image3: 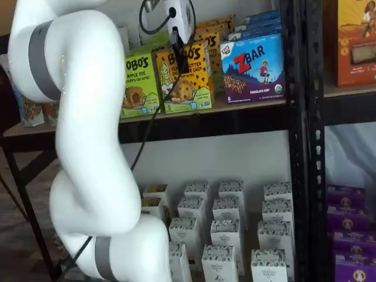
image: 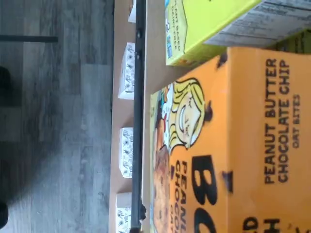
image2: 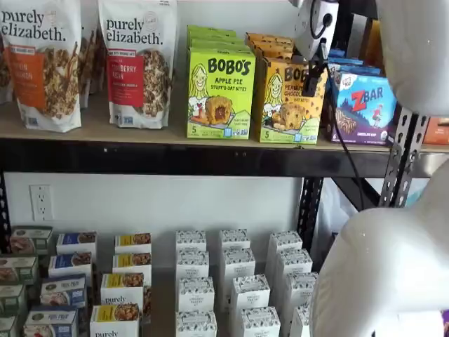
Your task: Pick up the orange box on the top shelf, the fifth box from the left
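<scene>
I'm watching the arm reaching up across the front of the top shelf [image2: 91,130], its white wrist tipping down so the gripper [image2: 313,76] is hanging right in front of the orange box [image2: 289,105]. That box is standing upright between the lime-green carton [image2: 220,91] and the ZBAR box [image2: 363,105]. In both shelf views I'm seeing only dark fingers side-on, so I cannot tell their spread or whether they're gripping anything.

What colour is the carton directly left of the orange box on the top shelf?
Lime green carton, clearest in a shelf view.
</scene>
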Controlling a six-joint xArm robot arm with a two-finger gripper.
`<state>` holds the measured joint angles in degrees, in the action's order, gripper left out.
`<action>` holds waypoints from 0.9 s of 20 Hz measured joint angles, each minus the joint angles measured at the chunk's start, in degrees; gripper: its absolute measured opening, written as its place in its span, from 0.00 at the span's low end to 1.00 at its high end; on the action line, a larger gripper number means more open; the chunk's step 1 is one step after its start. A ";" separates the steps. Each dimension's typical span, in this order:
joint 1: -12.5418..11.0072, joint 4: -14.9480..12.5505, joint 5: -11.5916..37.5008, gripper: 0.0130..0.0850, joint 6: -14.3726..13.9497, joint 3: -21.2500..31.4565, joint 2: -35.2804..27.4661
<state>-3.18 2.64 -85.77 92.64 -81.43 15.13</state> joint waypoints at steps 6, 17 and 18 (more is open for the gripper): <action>-0.18 0.12 -0.58 0.72 0.16 -0.65 -0.35; 0.09 -0.38 -1.39 0.67 -0.05 -1.34 -0.75; 0.15 -0.46 -1.26 0.67 -0.10 -1.24 -0.70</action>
<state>-3.03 2.18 -87.03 92.54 -82.67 14.43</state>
